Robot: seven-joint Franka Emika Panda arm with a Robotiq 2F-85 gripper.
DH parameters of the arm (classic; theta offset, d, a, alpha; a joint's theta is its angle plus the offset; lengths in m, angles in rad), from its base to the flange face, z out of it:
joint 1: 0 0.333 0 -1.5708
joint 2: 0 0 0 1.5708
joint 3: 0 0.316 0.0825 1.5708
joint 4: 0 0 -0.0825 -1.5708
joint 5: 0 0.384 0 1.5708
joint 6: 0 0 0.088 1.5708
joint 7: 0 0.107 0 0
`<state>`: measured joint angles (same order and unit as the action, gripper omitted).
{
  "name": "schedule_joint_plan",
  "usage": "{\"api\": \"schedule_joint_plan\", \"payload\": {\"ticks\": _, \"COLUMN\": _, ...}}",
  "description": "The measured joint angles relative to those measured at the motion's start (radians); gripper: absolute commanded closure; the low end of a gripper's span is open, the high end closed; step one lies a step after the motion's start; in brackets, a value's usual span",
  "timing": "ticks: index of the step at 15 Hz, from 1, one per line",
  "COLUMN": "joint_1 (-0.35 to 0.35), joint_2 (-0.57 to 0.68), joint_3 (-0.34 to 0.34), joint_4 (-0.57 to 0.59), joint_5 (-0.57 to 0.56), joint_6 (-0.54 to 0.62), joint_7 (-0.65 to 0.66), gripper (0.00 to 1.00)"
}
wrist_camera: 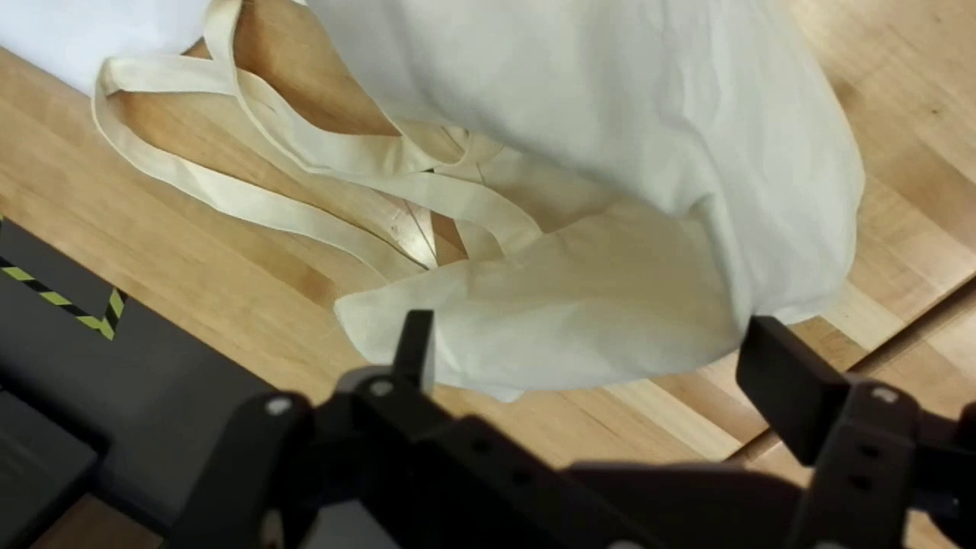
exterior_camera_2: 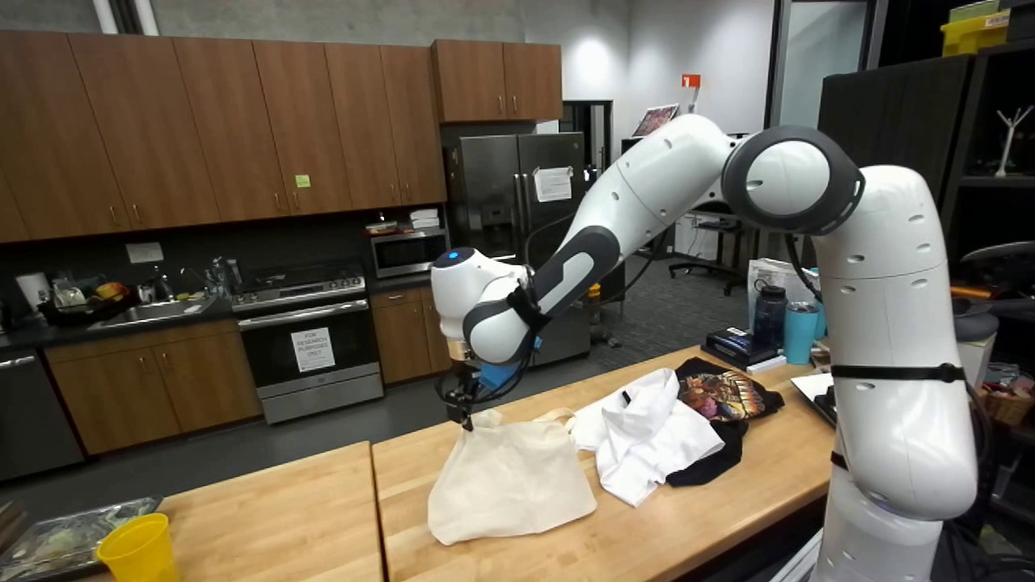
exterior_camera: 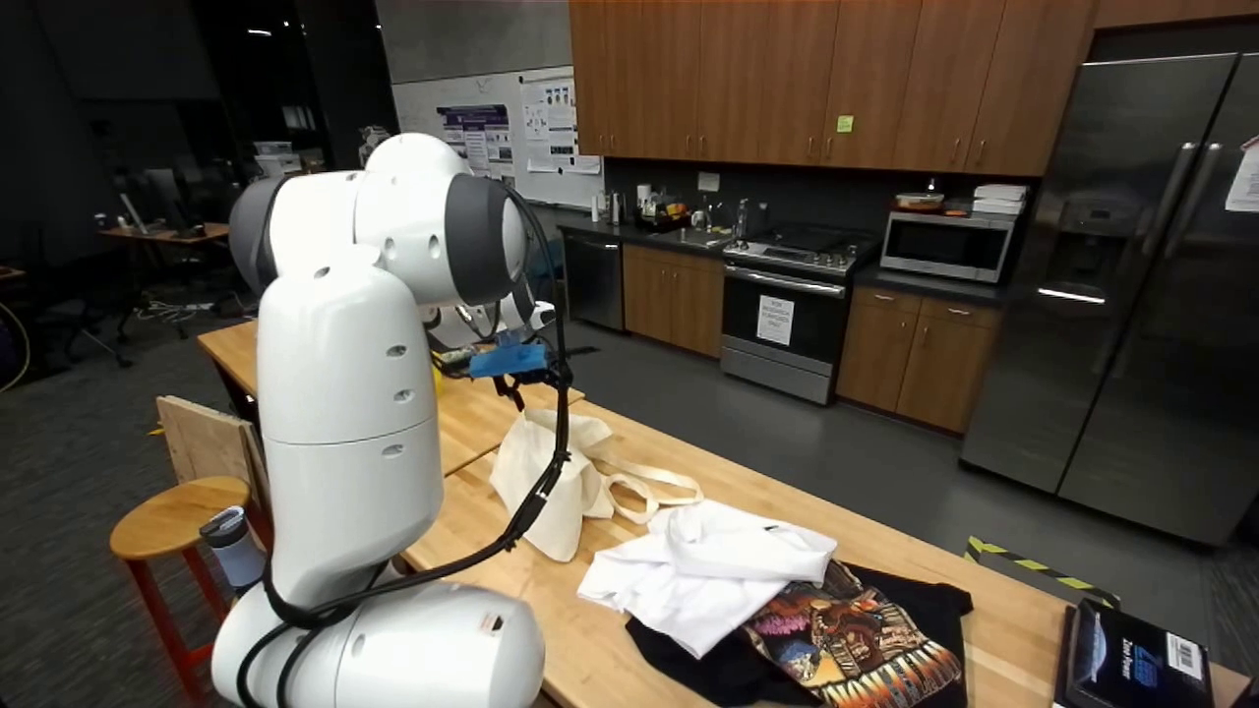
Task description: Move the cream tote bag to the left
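- Cream tote bag sits on your table, just beside the white garment.
- You have the gripper at its top, jaws wide apart, fabric showing between them.

This looks like a research lab with a kitchen built into it, shown by the brown cabinets, sink, microwave, fridge, stove with a sheet reading "For research purposes only", posters on a whiteboard, and the robot arm above a table.
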<state>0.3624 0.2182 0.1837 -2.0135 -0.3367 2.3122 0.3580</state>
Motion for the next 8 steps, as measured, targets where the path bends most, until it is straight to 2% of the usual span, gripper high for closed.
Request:
{"api": "schedule_joint_plan", "payload": {"ticks": 3, "joint_1": -0.018, "joint_2": 0.002, "joint_3": -0.001, "joint_4": -0.042, "joint_5": 0.006, "joint_6": 0.118, "joint_7": 0.01, "gripper": 0.0}}
{"api": "schedule_joint_plan", "payload": {"ticks": 5, "joint_1": -0.02, "joint_2": 0.017, "joint_3": 0.0, "joint_4": -0.039, "joint_5": 0.012, "joint_6": 0.159, "joint_7": 0.006, "gripper": 0.27}}
{"api": "schedule_joint_plan", "payload": {"ticks": 8, "joint_1": -0.02, "joint_2": 0.067, "joint_3": 0.001, "joint_4": 0.004, "joint_5": 0.064, "joint_6": 0.141, "joint_7": -0.029, "gripper": 0.48}}
